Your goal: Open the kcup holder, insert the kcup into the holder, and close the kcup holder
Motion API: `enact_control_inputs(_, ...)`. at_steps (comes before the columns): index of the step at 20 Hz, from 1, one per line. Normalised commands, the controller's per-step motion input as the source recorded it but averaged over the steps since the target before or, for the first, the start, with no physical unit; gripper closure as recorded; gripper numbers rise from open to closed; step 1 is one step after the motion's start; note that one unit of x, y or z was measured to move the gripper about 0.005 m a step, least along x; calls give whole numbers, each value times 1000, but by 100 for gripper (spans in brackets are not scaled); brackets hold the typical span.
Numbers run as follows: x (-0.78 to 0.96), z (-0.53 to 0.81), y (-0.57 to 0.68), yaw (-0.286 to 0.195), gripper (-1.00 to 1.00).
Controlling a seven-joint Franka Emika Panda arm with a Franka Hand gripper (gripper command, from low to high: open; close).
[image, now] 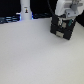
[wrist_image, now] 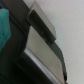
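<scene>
The jaws are nearly shut, with only a narrow gap and nothing seen between them. No writing or brand can be read anywhere. The arm's black gripper is over the bare white table (image: 35, 55) at the exterior view's right; no kcup holder is in view. The gripper's grey finger pads fill the wrist view.

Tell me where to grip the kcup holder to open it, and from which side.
That cannot be told: no kcup holder is in view. The black shape with rectangular panels is the gripper, so the side cannot be told either. The gripper is above bare table; its fingers show in both views. No handle is discernible at this blur.
</scene>
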Motion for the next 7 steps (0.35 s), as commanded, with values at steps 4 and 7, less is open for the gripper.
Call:
enact_control_inputs(4, 69, 34, -17, 0, -100)
enact_control_inputs(7, -2, 20, -13, 3, -100)
